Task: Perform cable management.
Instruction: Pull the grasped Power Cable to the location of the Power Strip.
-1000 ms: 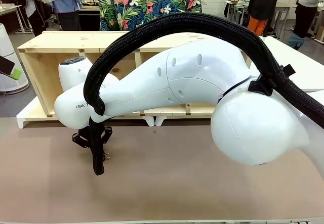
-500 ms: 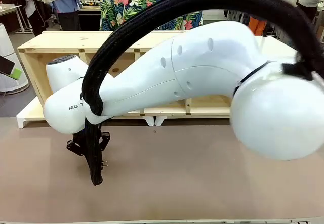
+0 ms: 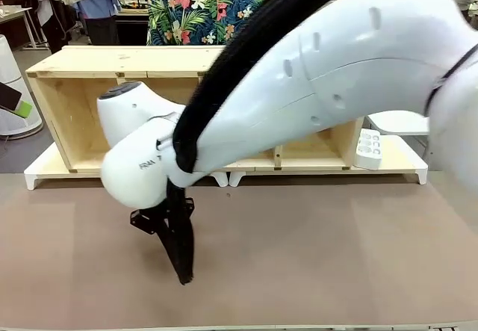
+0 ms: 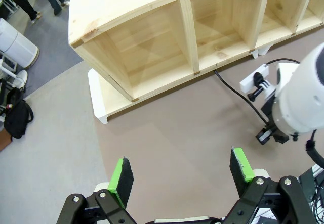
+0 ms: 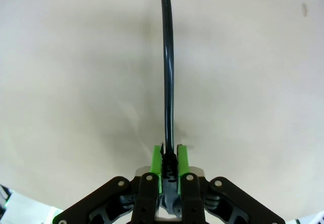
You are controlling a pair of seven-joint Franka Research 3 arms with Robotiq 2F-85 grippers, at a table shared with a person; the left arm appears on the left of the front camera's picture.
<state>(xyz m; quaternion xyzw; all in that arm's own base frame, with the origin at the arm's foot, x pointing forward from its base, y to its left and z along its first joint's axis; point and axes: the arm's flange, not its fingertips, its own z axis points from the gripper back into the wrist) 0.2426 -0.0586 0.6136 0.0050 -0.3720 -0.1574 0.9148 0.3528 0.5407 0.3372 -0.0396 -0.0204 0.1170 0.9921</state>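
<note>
One cable (image 5: 166, 57) pinched in right pincer (image 5: 169, 153); left pincer (image 4: 181, 173) spread.

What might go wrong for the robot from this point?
1. The right gripper pinches the thin cable; a hard pull might make it slip out.
2. The cable leads toward the foot of the shelf and could snag there.
3. The right arm reaches low in front of the shelf and might bump it.
</note>
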